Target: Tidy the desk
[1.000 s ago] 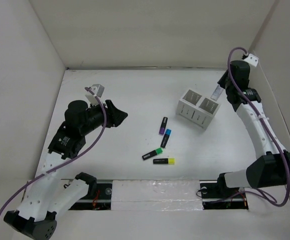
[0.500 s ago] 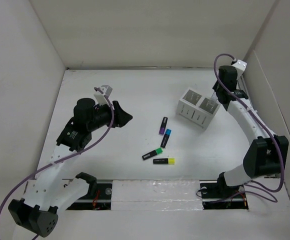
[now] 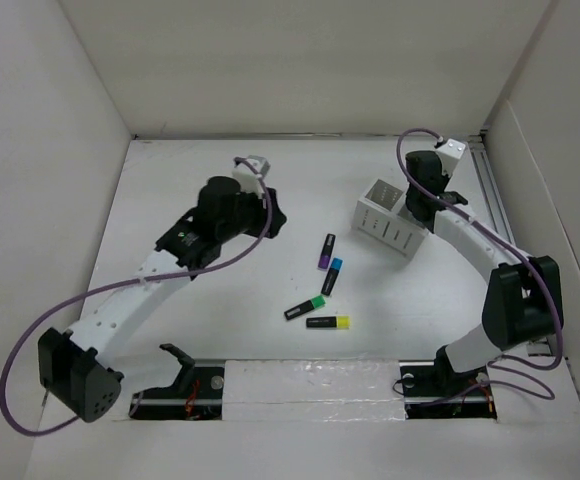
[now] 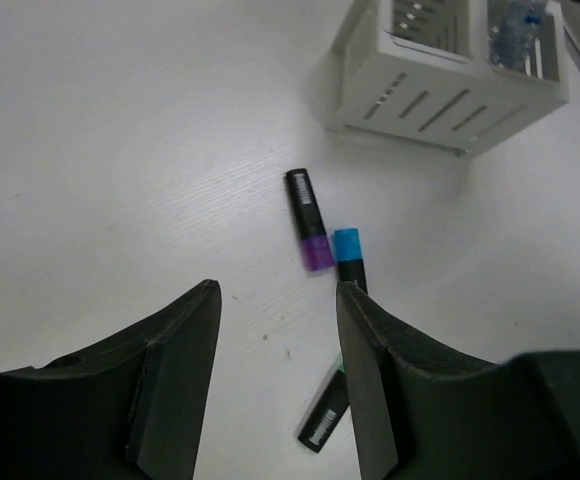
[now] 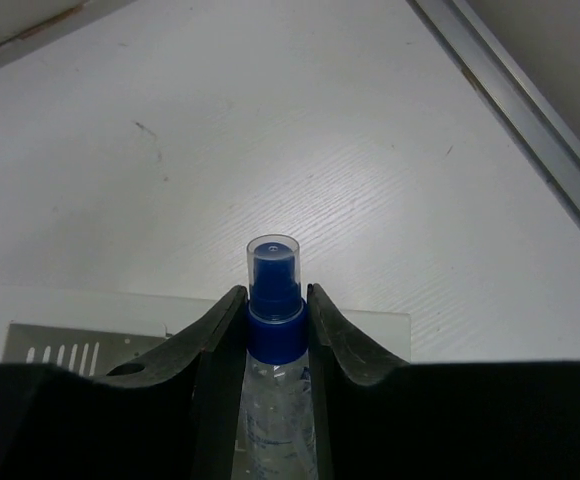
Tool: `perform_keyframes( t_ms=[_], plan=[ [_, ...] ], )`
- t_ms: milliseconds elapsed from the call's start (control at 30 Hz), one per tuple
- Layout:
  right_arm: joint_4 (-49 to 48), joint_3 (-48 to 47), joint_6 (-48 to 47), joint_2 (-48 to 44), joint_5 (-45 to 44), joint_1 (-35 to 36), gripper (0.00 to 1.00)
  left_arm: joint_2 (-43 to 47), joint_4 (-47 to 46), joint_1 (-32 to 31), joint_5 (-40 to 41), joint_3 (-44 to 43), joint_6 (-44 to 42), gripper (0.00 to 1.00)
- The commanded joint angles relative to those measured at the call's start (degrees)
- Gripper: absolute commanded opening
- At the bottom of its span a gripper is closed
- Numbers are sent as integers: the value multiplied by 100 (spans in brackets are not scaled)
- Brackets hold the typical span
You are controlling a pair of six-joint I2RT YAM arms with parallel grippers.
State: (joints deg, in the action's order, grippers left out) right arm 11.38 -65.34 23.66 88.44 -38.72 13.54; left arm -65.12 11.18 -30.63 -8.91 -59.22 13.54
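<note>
Apparently clear bottle [image 5: 275, 300], matte white desk [image 5: 320, 150]

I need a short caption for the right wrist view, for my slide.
Right gripper shut on a blue-capped clear spray bottle at the white slotted box, desk beyond.

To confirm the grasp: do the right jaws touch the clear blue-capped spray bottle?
Touching. Right wrist view: both right gripper jaws clamp the clear blue-capped spray bottle.

The right fingers [image 5: 206, 368] hide the bottom of the spray bottle [image 5: 275, 295], and a left finger [image 4: 378, 388] covers part of the green marker [image 4: 323, 423].
</note>
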Motion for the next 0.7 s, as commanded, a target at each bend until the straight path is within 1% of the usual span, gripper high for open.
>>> perform_keyframes(
  t_ms=[0,33,67,100,133,233,300,333,367,400,433,467,500,533,567,633,667],
  plan=[
    [-251,30,200,-415,-259,149,33,-237,-195,-1302,1852,-485,-519,46],
    [-154,13,209,-468,-207,201,41,-307,-273,-1749,2031,-511,-354,46],
    [-110,-22,200,-529,-171,271,45,-299,-335,-1823,2077,-503,-248,46],
    [-83,-40,139,-687,-84,272,49,-264,-414,-1823,1929,-459,-90,46],
    [13,-66,121,-758,-48,324,56,-90,-615,-1823,1893,-380,42,46],
    [206,-207,-37,-1083,224,386,66,349,-740,-1823,1796,-116,394,46],
    [364,-303,-63,-1224,443,561,66,561,-670,-1823,1892,24,605,46],
    [496,-304,-55,-1364,523,640,66,814,-600,-1823,1945,77,676,46],
    [541,-295,-54,-1435,654,728,64,930,-573,-1823,1998,217,755,46],
    [550,-251,-54,-1505,916,973,59,1070,-547,-1823,2076,296,903,46],
    [515,-121,-46,-1619,971,1132,40,1350,-512,-1823,2103,358,1000,46],
    [480,-32,-28,-1672,1041,1281,31,1475,-494,-1823,2138,515,1080,46],
    [410,47,-11,-1673,1312,1422,23,1711,-485,-1823,2156,586,1246,46],
    [409,170,24,-1655,1454,1676,9,1809,-450,-1823,2139,657,1308,46],
    [374,240,112,-1385,1699,1904,1,1967,-433,-1823,2121,849,1413,47],
    [409,241,156,-1226,1859,2002,0,2064,-372,-1823,2095,886,1510,47],
    [435,172,226,-1059,1851,2212,0,2126,-319,-1823,2095,947,1537,47]
  ],
)
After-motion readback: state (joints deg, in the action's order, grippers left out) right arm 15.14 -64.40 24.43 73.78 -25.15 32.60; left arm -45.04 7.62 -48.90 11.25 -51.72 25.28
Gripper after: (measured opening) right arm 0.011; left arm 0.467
